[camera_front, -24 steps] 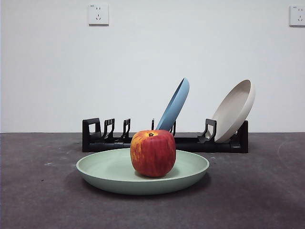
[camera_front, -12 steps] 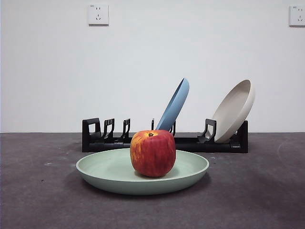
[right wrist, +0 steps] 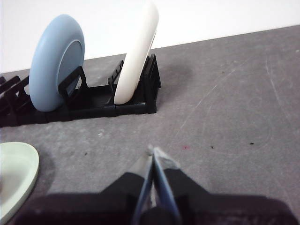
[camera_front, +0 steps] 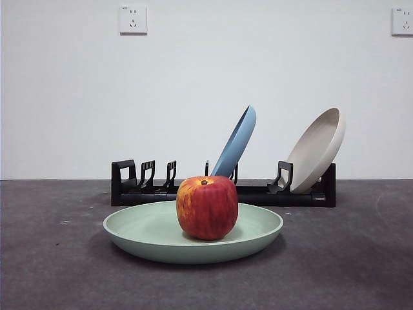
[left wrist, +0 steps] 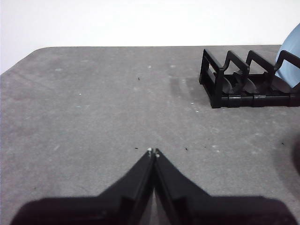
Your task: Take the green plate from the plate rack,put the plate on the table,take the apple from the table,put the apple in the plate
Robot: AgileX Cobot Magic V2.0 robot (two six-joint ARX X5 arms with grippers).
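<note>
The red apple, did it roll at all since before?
No. The round red apple sits in the same spot on the pale green plate, before the black plastic rack.

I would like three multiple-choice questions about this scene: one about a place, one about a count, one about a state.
1. Where is the apple?
A. in the green plate
B. on the table
C. in the plate rack

2. How many plates stand in the rack?
A. one
B. two
C. three

3. How is the left hand?
A. open
B. shut on the apple
C. shut, holding nothing

Answers: 1 A, the apple sits inside the plate's rim. 2 B, only the blue plate and the beige plate lean there. 3 C, its tips meet over bare table.
</note>
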